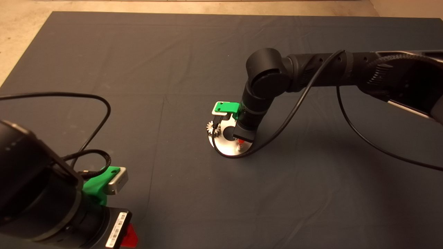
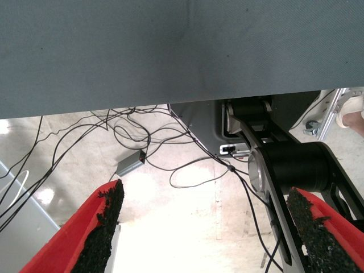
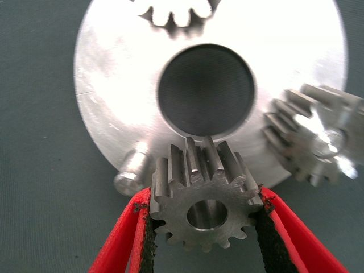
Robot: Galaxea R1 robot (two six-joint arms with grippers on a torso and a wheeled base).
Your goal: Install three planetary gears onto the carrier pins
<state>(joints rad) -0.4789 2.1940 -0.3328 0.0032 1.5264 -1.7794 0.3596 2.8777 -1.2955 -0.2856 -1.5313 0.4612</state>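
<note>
The shiny round disc (image 3: 114,85) with a large centre hole lies mid-mat, also in the head view (image 1: 225,147). One planetary gear (image 3: 315,136) sits on a carrier pin at the disc's rim. A second gear (image 3: 176,11) shows at the far rim, partly cut off. One gear (image 1: 212,128) shows at the disc's left edge. A bare carrier pin (image 3: 129,170) stands at the near rim. My right gripper (image 3: 205,199) is shut on a third gear (image 3: 205,213), held just beside and above the bare pin. It hangs over the disc (image 1: 239,141). My left gripper (image 2: 207,227) is open and empty, parked at the lower left (image 1: 128,237).
The right arm's black cable (image 1: 294,107) loops down around the disc's near side. The dark mat (image 1: 138,69) spreads all round. Past the mat's edge lie floor cables (image 2: 142,136), a small grey box (image 2: 129,165) and a person's shoe (image 2: 352,111).
</note>
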